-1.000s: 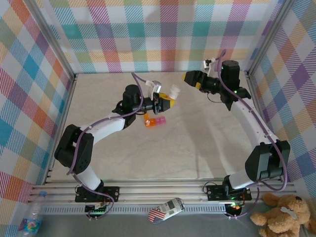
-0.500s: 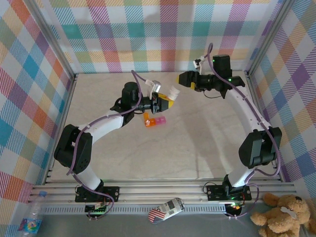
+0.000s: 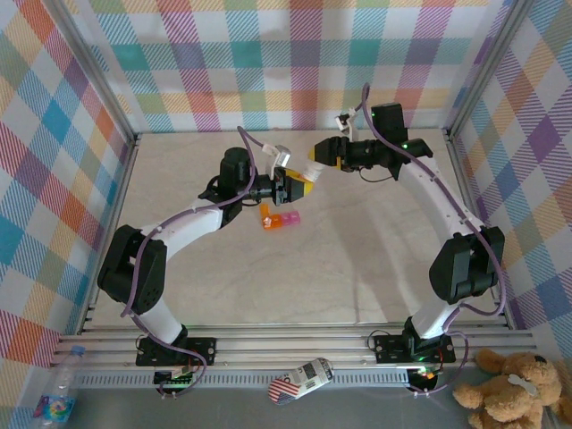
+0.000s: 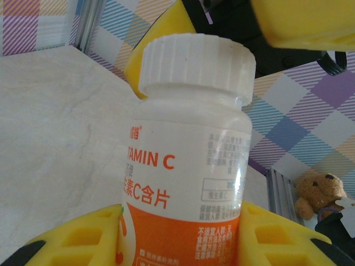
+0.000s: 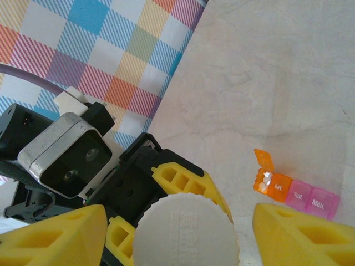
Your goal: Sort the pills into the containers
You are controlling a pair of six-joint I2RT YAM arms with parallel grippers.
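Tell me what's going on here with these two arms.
The left claw holds a vitamin bottle above the table, white cap on. The right claw is open, a finger on each side of that cap. The pill box sits on the table, its orange lid open.

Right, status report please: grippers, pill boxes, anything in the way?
Left gripper shut on bottle. Right gripper open, fingers either side of its white cap. Pill boxes on table, orange lid up. Nothing blocking them.
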